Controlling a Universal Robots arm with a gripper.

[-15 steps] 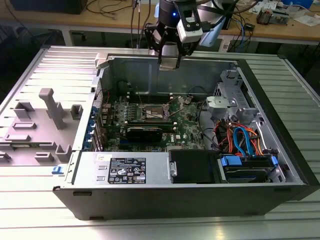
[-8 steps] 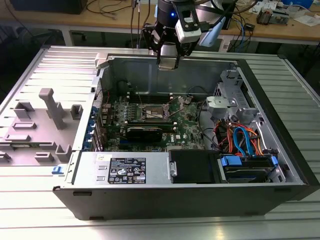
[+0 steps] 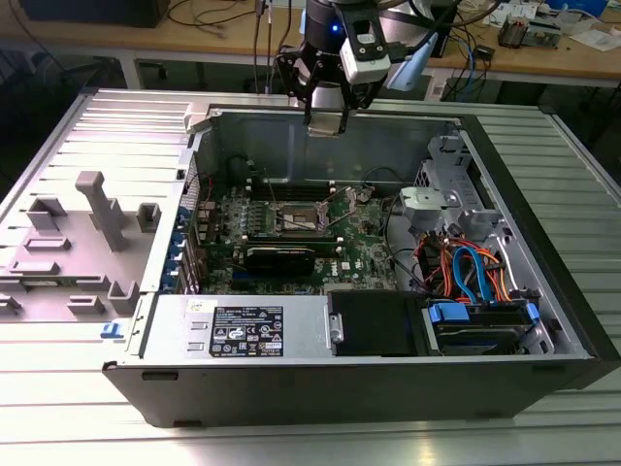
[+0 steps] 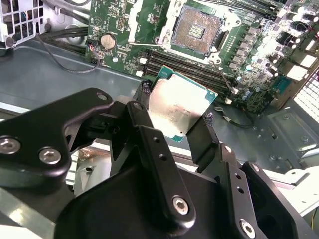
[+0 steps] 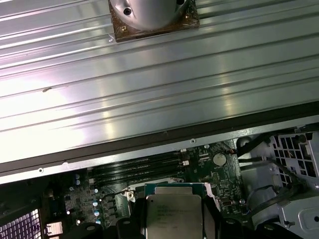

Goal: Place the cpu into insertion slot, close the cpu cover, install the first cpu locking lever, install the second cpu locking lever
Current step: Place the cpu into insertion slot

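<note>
One cpu [image 4: 177, 107] is clamped by its edges between the gripper's [image 3: 327, 124] two black fingers [image 4: 149, 134], above the far edge of the open computer case [image 3: 340, 388]. One insertion slot [image 4: 197, 31] lies uncovered on the motherboard [image 4: 119, 20], well apart from the chip. Long black memory slots [image 4: 184, 67] run between them, and one coin cell [image 4: 107, 41] sits beside the socket

The cpu [image 5: 173, 215], clamped in the end effector [image 4: 176, 104], is cut off by the first wrist view's edge, its flanks are covered by the fingers [image 4: 149, 139] in the second wrist view, and the insertion slot [image 4: 197, 31] is cropped there.
</note>
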